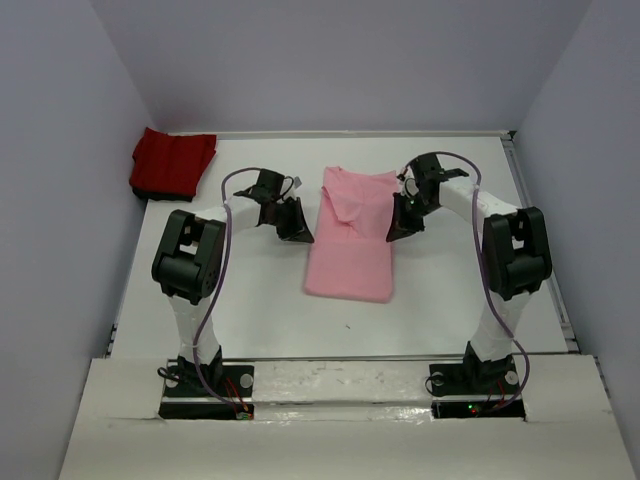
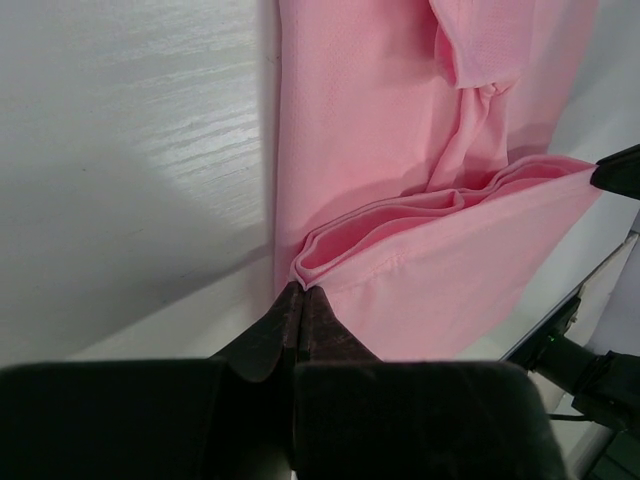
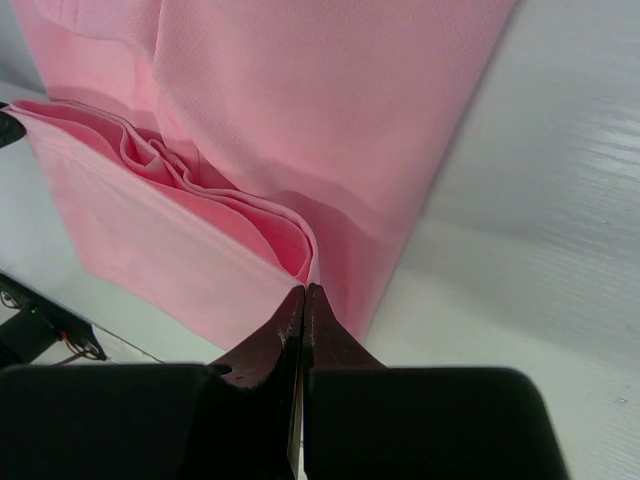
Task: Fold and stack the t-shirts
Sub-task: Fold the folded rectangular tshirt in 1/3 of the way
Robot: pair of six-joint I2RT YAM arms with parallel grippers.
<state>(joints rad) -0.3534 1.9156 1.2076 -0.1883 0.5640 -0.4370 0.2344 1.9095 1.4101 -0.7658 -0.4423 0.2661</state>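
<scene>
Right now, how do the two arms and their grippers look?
The left arm and right arm have white links and bulky black joints. A thin purple cable runs along each. The left gripper and right gripper are black with dark, tapering fingers.

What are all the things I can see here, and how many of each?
pink shirt: one, light pink, middle of the table, partly folded.
red shirt: one, deep red, far left corner, folded.
table: one, white, under everything.
walls: three, pale grey, around the table.
left arm: one, white and black, left of the pink shirt.
right arm: one, white and black, right of the pink shirt.
left tool: one, black, shut on the pink shirt's left edge.
right tool: one, black, shut on the pink shirt's right edge.
</scene>
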